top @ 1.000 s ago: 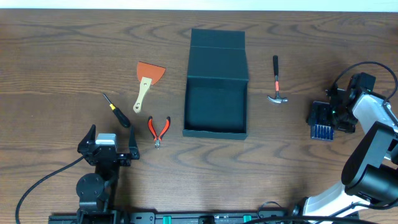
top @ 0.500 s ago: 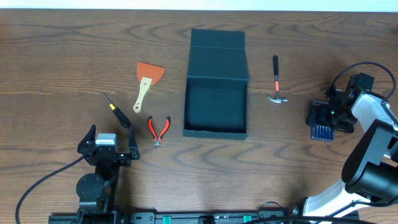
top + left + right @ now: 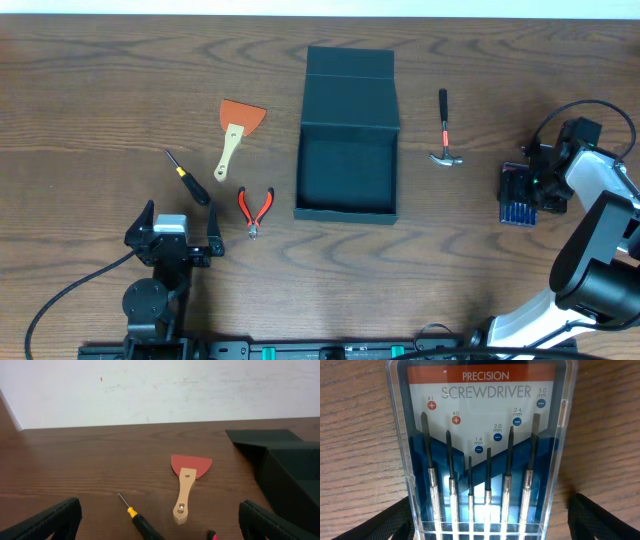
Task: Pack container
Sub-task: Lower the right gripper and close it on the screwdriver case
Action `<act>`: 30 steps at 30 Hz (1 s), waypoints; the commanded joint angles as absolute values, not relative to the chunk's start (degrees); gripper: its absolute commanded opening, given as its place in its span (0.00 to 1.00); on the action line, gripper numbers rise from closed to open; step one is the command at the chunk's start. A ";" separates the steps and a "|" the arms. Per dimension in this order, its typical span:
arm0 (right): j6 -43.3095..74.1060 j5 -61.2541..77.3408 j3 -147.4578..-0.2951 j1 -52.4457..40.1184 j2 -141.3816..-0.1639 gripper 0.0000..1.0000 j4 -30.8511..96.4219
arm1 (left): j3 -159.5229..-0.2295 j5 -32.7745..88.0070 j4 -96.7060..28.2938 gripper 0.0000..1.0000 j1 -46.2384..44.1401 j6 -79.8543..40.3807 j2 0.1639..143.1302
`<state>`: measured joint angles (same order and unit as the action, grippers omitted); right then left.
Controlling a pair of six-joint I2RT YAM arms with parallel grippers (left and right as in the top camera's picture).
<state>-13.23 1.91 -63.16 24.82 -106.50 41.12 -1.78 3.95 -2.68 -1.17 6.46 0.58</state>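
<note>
The container [image 3: 347, 178], a dark teal box, lies in the middle of the table with nothing inside and its flap lid [image 3: 350, 62] folded back; its corner shows in the left wrist view [image 3: 292, 475]. At the right edge my right gripper [image 3: 525, 188] straddles a clear precision screwdriver case [image 3: 515, 208]. Close up, the case [image 3: 482, 435] fills the space between the fingers [image 3: 605, 517]; the left finger sits at the case's edge and a gap shows on the right. My right gripper [image 3: 490, 522] is closing. My left gripper [image 3: 181, 222] [image 3: 160, 522] rests open at the front left, holding nothing.
A small hammer [image 3: 445, 130] lies right of the box. Left of it lie a red scraper with a wooden handle [image 3: 238, 130] [image 3: 189, 480], red-handled pliers [image 3: 254, 208] and a black and yellow screwdriver [image 3: 188, 178] [image 3: 137, 520]. A cable loops behind the right arm.
My right gripper's jaws have narrowed around the screwdriver case. The left arm and the other tools have not moved.
</note>
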 commanded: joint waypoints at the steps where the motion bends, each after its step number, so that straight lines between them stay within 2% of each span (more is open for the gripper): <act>1: -13.32 4.34 -62.59 24.56 -108.79 0.77 41.54 | -0.23 4.51 -3.55 0.99 -1.08 7.29 0.23; 6: -13.17 4.40 -62.59 24.56 -108.77 0.62 41.50 | -0.23 4.51 -3.55 0.98 -1.08 7.29 0.23; 12: -12.27 4.38 -62.59 24.56 -108.77 0.63 41.34 | -0.23 4.49 -3.55 0.99 -1.08 7.29 0.23; 18: -12.21 4.38 -62.59 24.56 -108.77 0.52 41.36 | -0.23 4.51 -3.55 0.99 -1.08 7.29 0.23; 21: -11.60 4.38 -62.61 24.56 -108.77 0.52 41.34 | -0.23 4.51 -3.55 0.99 -1.08 7.29 0.23; 26: -11.60 4.38 -62.61 24.56 -108.77 0.44 41.34 | -0.23 4.49 -3.55 0.99 -1.08 7.29 0.23; 30: -11.18 4.38 -62.61 24.56 -108.77 0.42 41.34 | -0.23 4.51 -3.55 0.99 -1.08 7.29 0.23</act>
<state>-12.56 2.44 -63.16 24.82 -106.50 41.12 -1.78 3.95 -2.68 -1.17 6.46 0.58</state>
